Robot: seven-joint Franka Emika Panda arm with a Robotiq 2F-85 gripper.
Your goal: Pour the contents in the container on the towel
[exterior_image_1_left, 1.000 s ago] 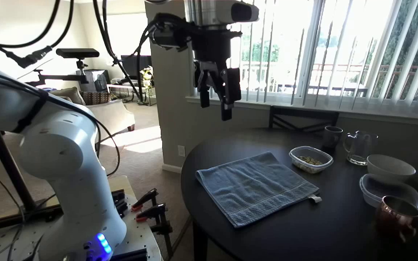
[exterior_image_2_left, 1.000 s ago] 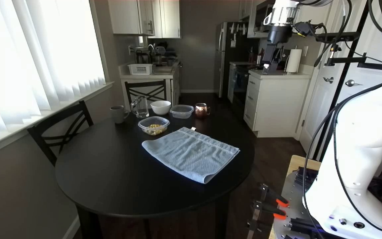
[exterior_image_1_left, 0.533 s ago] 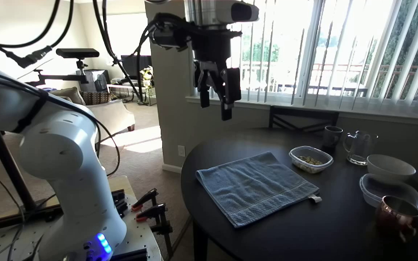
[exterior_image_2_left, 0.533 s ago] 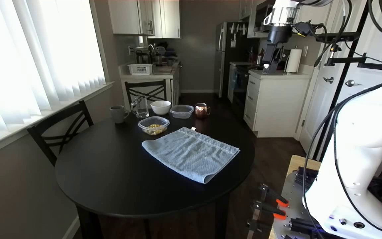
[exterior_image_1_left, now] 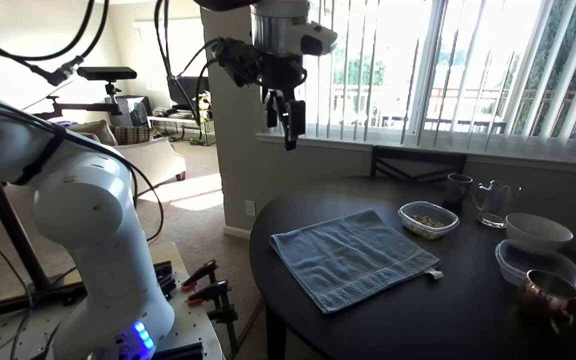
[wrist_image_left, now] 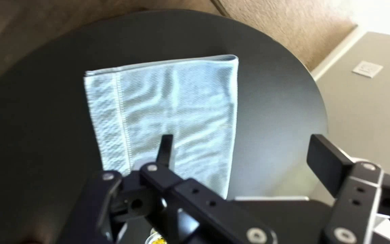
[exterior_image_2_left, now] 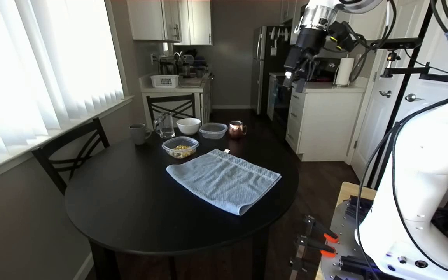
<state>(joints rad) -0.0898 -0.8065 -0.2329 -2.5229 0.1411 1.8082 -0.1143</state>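
Observation:
The container (exterior_image_1_left: 433, 233) is a small translucent plastic bowl with yellowish-brown pieces inside. It stands on the table beside the towel and also shows in an exterior view (exterior_image_2_left: 169, 149). In the wrist view only a bit of its rim (wrist_image_left: 150, 240) shows at the bottom edge, behind the gripper. The blue-grey towel (exterior_image_1_left: 355, 257) lies flat and wrinkled on the table; it shows in the wrist view (wrist_image_left: 168, 101) too. My gripper (exterior_image_1_left: 281, 135) is high above the table, well away from the container. Its jaws are wide apart with nothing between them (wrist_image_left: 241, 142).
A dark round table (exterior_image_2_left: 138, 210) bears everything. Past the container stand a grey mug (exterior_image_1_left: 457, 190), a glass mug (exterior_image_1_left: 500, 202), a white bowl (exterior_image_1_left: 538, 230), another clear container (exterior_image_1_left: 510, 270) and a copper mug (exterior_image_1_left: 548, 302). A chair (exterior_image_1_left: 418, 165) and a window are behind.
Over the last half second my gripper has shifted and tilted; its fingertips swing towards the table side in an exterior view. The container and the towel have not moved.

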